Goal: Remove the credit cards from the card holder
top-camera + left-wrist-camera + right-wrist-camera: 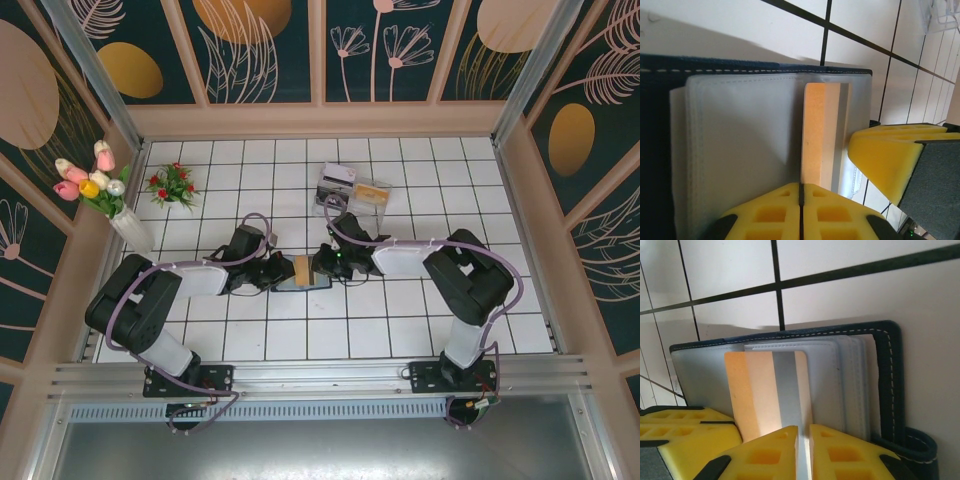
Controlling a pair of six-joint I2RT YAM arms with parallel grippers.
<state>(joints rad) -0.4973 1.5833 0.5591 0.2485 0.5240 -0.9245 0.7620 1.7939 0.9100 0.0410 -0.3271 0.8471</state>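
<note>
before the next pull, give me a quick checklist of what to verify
1. card holder lying open on the tiles: ok
2. credit card showing over the clear sleeves: ok
3. card fully free of its sleeve: cannot tell
4. left end effector fingers together: ok
5. right end effector truly gripping the card: cannot tell
6. room between both end effectors: not ok, very tight
</note>
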